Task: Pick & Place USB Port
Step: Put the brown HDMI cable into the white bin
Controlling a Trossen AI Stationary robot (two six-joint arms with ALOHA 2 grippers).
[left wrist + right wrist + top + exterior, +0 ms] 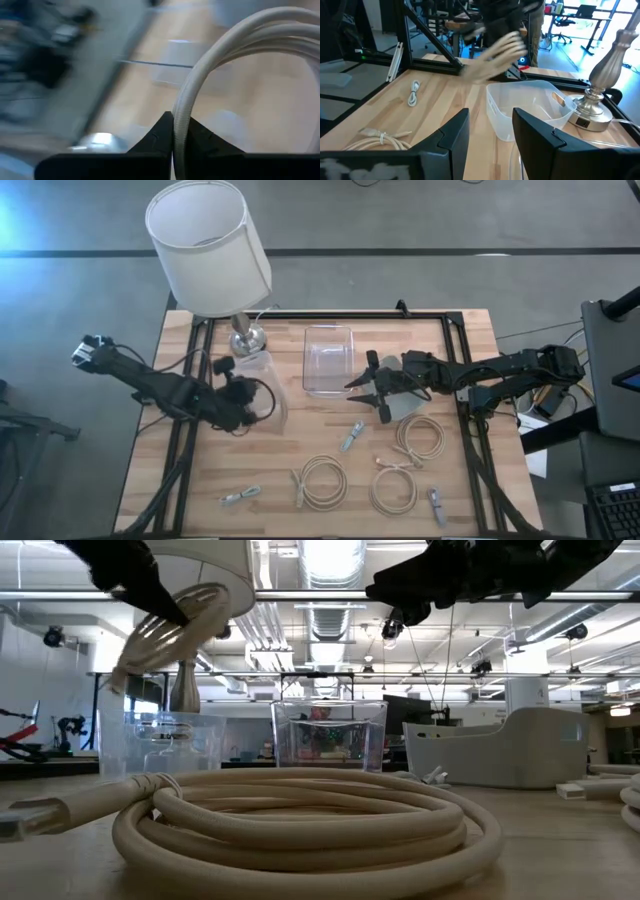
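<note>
My left gripper [243, 397] [173, 124] is shut on a coil of white cable [165, 635] and hovers over the clear container [262, 380] next to the lamp base [247, 337]. My right gripper [368, 387] [490, 130] is open and touches nothing. It hangs in the air beside the clear bin [328, 358] in the middle of the table, above a grey tray [408, 408]. In the right wrist view the lamp-side container [530, 107] lies ahead of its fingers, with the left arm's cable blurred above it. My left gripper pinches the cable coil's loop [181, 107] between its two fingertips, the strand running between them. The coil [160, 640] is lifted clear of the table and hangs tilted below the fingers, above the container. How many strands are in the pinch I cannot tell.
A tall lamp with a white shade [208, 242] stands at the far left. Three more coiled cables [322, 480] [393, 488] [422, 438] and small USB pieces [352, 436] [240, 496] [437, 505] lie on the near half of the wooden table [200, 470].
</note>
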